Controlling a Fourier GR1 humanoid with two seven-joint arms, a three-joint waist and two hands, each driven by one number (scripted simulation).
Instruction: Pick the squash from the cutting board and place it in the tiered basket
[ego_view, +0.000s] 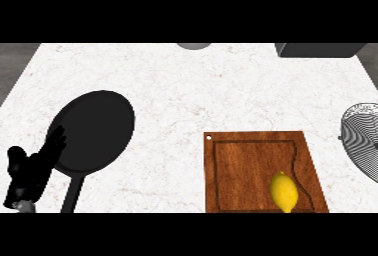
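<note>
Nearest to me, down at about eight o'clock in the head view, I see my left hand (31, 170). It sits at the lower left edge with its fingers straight and pointing up, released and holding nothing. Its fingertips overlap the left rim of a black frying pan (94, 132), though I cannot tell whether they touch it. The pan's round body lies just beside the hand toward nine o'clock of centre, and its handle runs down toward seven o'clock, passing right of the hand.

My right hand does not show anywhere in this view.

Moving out across the white marble counter (192, 85), I find the wooden cutting board (255, 160) at about five o'clock, well apart from the pan. The yellow squash (284, 192) lies on the board near its lower right corner, long axis roughly toward twelve, tilted slightly.

Further out at three o'clock, the wire tiered basket (363, 142) is cut off by the right edge, near the board but apart from it. At twelve o'clock a grey round object (193, 45) peeks in at the far edge, and a dark grey box (319, 49) sits at one o'clock.
</note>
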